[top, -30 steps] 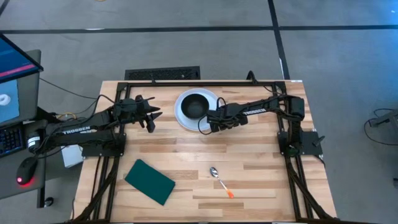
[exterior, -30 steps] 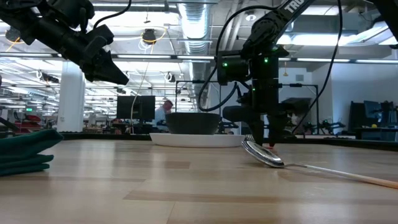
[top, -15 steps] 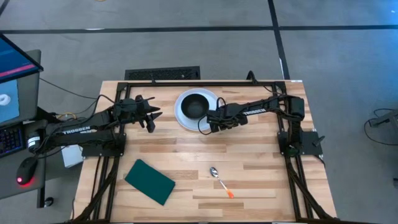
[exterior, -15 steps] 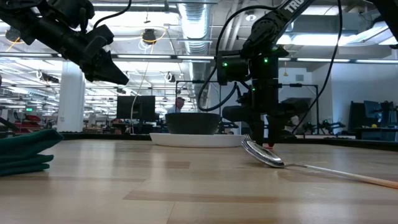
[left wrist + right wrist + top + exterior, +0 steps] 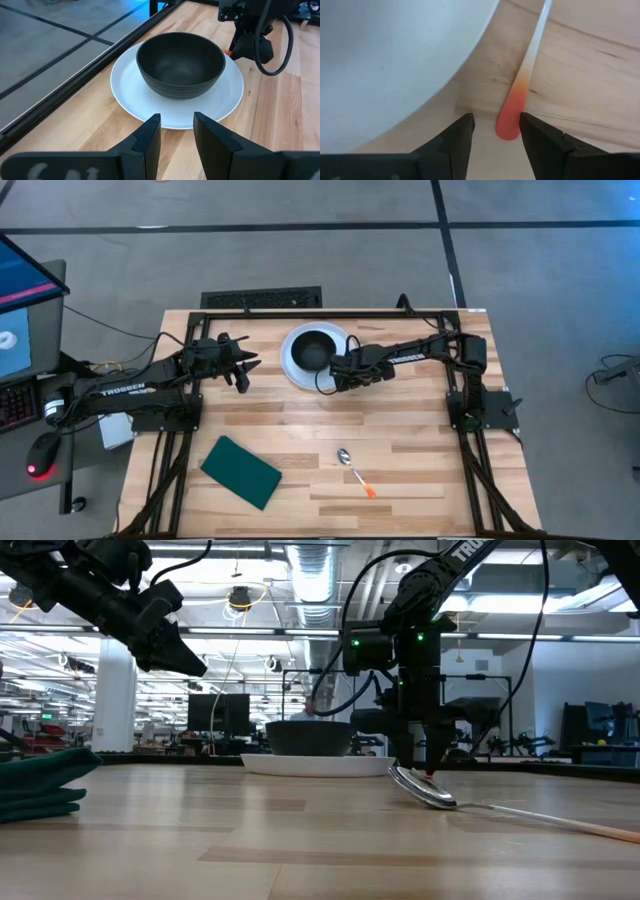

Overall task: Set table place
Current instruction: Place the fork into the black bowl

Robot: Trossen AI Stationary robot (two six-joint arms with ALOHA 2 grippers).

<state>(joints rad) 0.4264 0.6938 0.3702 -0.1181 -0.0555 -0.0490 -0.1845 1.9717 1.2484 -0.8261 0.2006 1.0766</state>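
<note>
The round white plate (image 5: 290, 366) lies at the table's far middle, and the black bowl (image 5: 314, 352) stands on it. My right gripper (image 5: 334, 377) is low at the plate's near right rim and open. Its fingers stand on either side of the orange handle end (image 5: 508, 122) of a white-shafted utensil (image 5: 535, 40), which lies flat on the wood beside the plate (image 5: 395, 60). My left gripper (image 5: 247, 370) is open and empty, raised to the left of the plate (image 5: 130, 95) and pointing at the bowl (image 5: 180, 62). My right gripper comes down from above with one finger on each side of the utensil's orange handle end (image 5: 508, 122). I cannot tell whether either finger touches it. The utensil lies flat on the table.
A spoon (image 5: 352, 467) with an orange handle end lies on the table near the front middle. A dark green rectangular pad (image 5: 240, 471) lies at the near left. The black frame runs along the table's far edge (image 5: 330, 313). Bare wood lies between the plate and the spoon.
My right gripper has shifted a little toward the table's left, staying low by the plate's rim.
</note>
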